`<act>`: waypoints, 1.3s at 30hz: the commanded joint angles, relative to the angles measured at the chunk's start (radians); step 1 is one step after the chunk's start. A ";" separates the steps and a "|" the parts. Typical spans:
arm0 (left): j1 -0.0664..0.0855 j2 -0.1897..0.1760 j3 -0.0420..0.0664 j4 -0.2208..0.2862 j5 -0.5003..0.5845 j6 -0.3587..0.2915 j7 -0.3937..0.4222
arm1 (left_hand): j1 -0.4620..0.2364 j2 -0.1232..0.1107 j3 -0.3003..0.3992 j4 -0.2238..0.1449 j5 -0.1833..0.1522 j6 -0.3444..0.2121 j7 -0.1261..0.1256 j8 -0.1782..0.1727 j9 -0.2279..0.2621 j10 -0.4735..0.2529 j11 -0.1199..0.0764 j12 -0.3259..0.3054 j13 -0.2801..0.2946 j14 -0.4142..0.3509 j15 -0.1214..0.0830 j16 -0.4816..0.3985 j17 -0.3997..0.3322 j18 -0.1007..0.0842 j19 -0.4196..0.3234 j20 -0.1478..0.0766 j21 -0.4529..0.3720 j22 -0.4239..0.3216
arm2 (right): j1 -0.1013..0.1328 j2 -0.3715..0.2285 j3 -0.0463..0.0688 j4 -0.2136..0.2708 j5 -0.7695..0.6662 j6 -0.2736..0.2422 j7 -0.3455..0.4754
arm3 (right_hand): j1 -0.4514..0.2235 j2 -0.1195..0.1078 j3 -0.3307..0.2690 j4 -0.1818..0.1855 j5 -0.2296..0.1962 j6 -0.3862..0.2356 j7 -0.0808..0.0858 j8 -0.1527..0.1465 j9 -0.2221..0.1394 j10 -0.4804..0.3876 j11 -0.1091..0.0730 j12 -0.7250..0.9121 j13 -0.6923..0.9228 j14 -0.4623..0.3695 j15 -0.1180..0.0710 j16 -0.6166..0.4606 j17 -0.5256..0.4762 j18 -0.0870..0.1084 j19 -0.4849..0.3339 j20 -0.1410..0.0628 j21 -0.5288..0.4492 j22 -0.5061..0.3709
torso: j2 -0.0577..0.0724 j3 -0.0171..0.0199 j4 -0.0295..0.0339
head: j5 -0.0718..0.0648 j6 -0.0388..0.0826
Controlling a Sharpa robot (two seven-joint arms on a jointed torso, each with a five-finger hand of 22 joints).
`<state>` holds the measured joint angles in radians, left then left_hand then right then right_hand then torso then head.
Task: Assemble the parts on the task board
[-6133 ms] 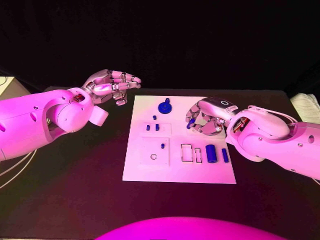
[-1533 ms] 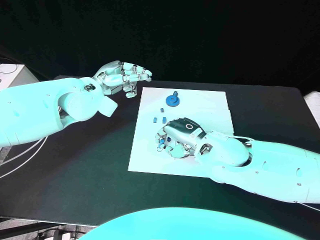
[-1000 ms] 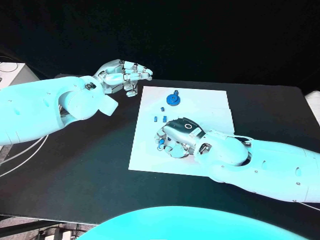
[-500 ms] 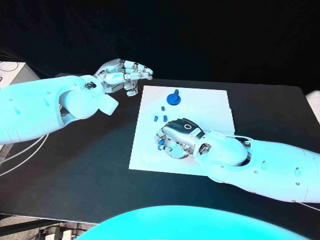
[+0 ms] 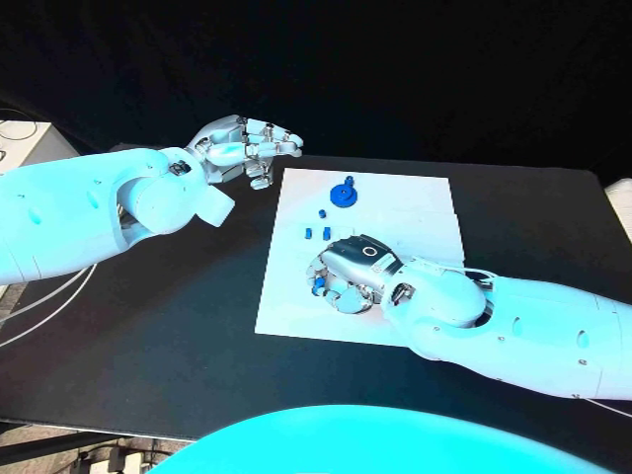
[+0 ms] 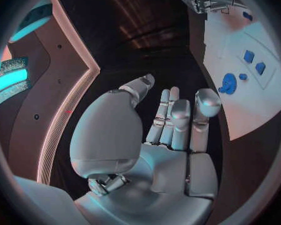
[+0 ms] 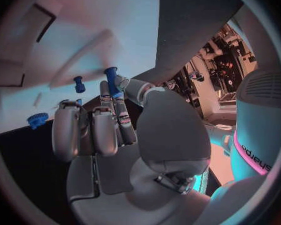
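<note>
White task board [image 5: 416, 202] in the middle of the black bench [image 5: 145, 326]; right robot hand [image 5: 348, 276] low over the board's left part, a blue peg [image 7: 111, 80] pinched at the fingertips; left robot hand [image 5: 239, 148] raised beside the board's far left corner, fingers curled in, nothing held; blue round part [image 5: 344, 197] near the board's far edge; two small blue parts [image 5: 316, 234] just beside the right robot hand.

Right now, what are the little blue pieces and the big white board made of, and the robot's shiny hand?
The blue gear looks like matte moulded plastic: even colour, no gleam. The task board seems a smooth white plate, plastic or painted, I can't tell which; its cut-outs have crisp edges. The right hand, holding a blue peg, looks like brushed metal or metal-coated plastic, with a soft silver sheen.
</note>
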<state>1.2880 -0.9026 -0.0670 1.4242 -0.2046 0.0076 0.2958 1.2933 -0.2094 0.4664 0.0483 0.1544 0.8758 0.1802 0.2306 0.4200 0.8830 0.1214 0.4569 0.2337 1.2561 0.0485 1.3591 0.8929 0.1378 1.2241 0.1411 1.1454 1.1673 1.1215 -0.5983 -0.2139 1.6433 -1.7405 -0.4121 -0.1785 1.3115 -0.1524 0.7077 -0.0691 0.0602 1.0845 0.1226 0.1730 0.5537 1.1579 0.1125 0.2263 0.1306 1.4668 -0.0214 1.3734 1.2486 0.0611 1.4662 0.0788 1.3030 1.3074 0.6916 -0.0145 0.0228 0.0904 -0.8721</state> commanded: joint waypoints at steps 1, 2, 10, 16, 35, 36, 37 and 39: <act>0.000 0.000 0.001 0.003 0.006 0.016 0.005 | 0.004 0.008 0.001 0.007 -0.004 -0.006 -0.002 0.004 0.001 -0.003 0.002 -0.006 -0.001 0.000 0.003 0.003 -0.002 -0.018 -0.001 0.006 -0.003 -0.001 | -0.002 0.003 -0.001 -0.006 -0.027 0.053 -0.024 | 0.011 0.023 -0.001 -0.004 0.003 0.009 0.001 0.004 0.000 0.066 -0.061 0.005 0.002 0.039 -0.008 0.002 -0.001 -0.010 0.043 -0.010 -0.005 0.159 | 0.000 -0.0006 0.0008 | 0.000 -0.001; 0.000 0.000 0.001 0.003 0.006 0.016 0.005 | 0.004 0.008 0.001 0.007 -0.004 -0.006 -0.002 0.004 0.001 -0.003 0.002 -0.006 -0.001 0.000 0.003 0.003 -0.002 -0.018 -0.001 0.006 -0.003 -0.001 | -0.002 0.003 -0.001 -0.007 -0.030 0.058 -0.027 | 0.011 0.023 -0.001 -0.005 0.003 0.008 0.001 0.003 0.000 0.066 -0.061 0.005 0.002 0.039 -0.008 0.001 -0.002 -0.010 0.042 -0.010 -0.007 0.158 | 0.000 -0.0006 0.0010 | 0.000 -0.001; 0.000 -0.001 0.001 0.003 0.006 0.015 0.004 | 0.008 0.009 -0.003 0.011 -0.003 -0.006 -0.002 0.005 0.001 -0.005 0.002 -0.007 -0.003 -0.001 0.004 0.004 -0.001 -0.018 -0.001 0.006 -0.003 0.000 | -0.002 0.004 -0.002 -0.010 -0.035 0.061 -0.016 | -0.008 0.007 -0.009 -0.009 0.004 -0.010 0.006 -0.006 0.002 0.047 -0.055 -0.016 0.005 0.033 -0.003 -0.012 -0.020 -0.003 0.031 -0.006 -0.046 0.145 | -0.001 -0.0006 -0.0007 | 0.001 -0.001; 0.000 -0.001 0.001 0.003 0.006 0.016 0.004 | 0.008 0.009 -0.003 0.011 -0.003 -0.006 -0.002 0.005 0.001 -0.005 0.002 -0.007 -0.003 -0.001 0.004 0.004 -0.001 -0.018 -0.001 0.006 -0.003 0.000 | -0.002 0.000 -0.002 -0.010 -0.020 0.026 0.007 | -0.074 -0.058 -0.038 0.010 0.035 -0.059 0.026 -0.037 -0.008 -0.063 -0.020 -0.099 -0.021 0.005 0.025 -0.083 -0.120 0.025 -0.014 0.017 -0.220 0.078 | -0.001 -0.0002 -0.0009 | 0.000 0.000; 0.000 0.001 0.001 -0.003 0.006 0.017 0.004 | 0.009 0.010 -0.003 0.012 -0.003 -0.007 -0.002 0.006 0.001 -0.005 0.002 -0.007 -0.004 -0.001 0.004 0.004 -0.002 -0.018 -0.001 0.006 -0.003 -0.001 | 0.003 -0.042 -0.002 0.030 0.014 -0.115 0.036 | 0.033 -0.047 -0.333 0.069 0.046 -0.235 0.032 -0.103 -0.043 -0.270 0.001 -0.001 -0.054 -0.042 0.043 -0.163 -0.251 0.054 -0.044 0.036 -0.432 -0.027 | -0.002 -0.0002 -0.0016 | -0.013 0.014; 0.000 0.001 0.001 -0.004 0.006 0.017 0.004 | 0.009 0.010 -0.003 0.012 -0.003 -0.007 -0.002 0.006 0.001 -0.005 0.002 -0.007 -0.004 -0.001 0.004 0.004 -0.002 -0.018 -0.001 0.006 -0.003 -0.001 | 0.005 -0.047 -0.002 0.034 0.020 -0.123 0.039 | 0.033 -0.047 -0.333 0.069 0.046 -0.235 0.032 -0.103 -0.043 -0.270 0.001 -0.001 -0.054 -0.042 0.043 -0.163 -0.251 0.054 -0.044 0.036 -0.432 -0.027 | -0.002 -0.0002 -0.0017 | -0.014 0.014; 0.000 0.002 0.001 -0.004 0.006 0.017 0.004 | 0.009 0.010 -0.003 0.012 -0.003 -0.007 -0.002 0.006 0.001 -0.005 0.002 -0.007 -0.004 -0.001 0.004 0.004 -0.002 -0.018 -0.001 0.006 -0.003 -0.001 | 0.006 -0.051 -0.001 0.039 0.026 -0.130 0.043 | 0.034 -0.047 -0.336 0.071 0.046 -0.234 0.032 -0.102 -0.043 -0.271 0.001 0.001 -0.054 -0.042 0.043 -0.163 -0.250 0.054 -0.043 0.036 -0.430 -0.026 | -0.002 0.0001 -0.0016 | -0.015 0.016; 0.000 0.002 0.001 -0.006 0.006 0.018 0.004 | 0.009 0.010 -0.003 0.012 -0.003 -0.007 -0.002 0.006 0.001 -0.005 0.002 -0.007 -0.004 -0.001 0.004 0.004 -0.002 -0.018 -0.001 0.006 -0.003 -0.001 | 0.011 -0.065 0.000 0.052 0.045 -0.146 0.052 | 0.036 -0.045 -0.341 0.076 0.048 -0.234 0.032 -0.101 -0.043 -0.271 0.001 0.008 -0.054 -0.040 0.042 -0.159 -0.247 0.052 -0.040 0.036 -0.422 -0.023 | -0.002 0.0005 -0.0015 | -0.018 0.018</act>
<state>1.2880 -0.9022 -0.0672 1.4180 -0.2045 0.0084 0.2942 1.2987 -0.2041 0.4635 0.0568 0.1543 0.8759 0.1802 0.2306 0.4200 0.8830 0.1214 0.4569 0.2315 1.2561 0.0485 1.3591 0.8919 0.1379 1.2241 0.1411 1.1454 1.1673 1.1305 -0.6585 -0.2151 1.6878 -1.7256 -0.5023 -0.1553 1.3378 -0.2002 0.3700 0.0070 0.1048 0.8577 0.1567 0.0712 0.5113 0.8931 0.1128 0.2309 0.0777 1.4289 0.0196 1.2115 1.0000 0.1006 1.4168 0.1144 0.8768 1.2824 0.6893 -0.0142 0.0215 0.0755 -0.8567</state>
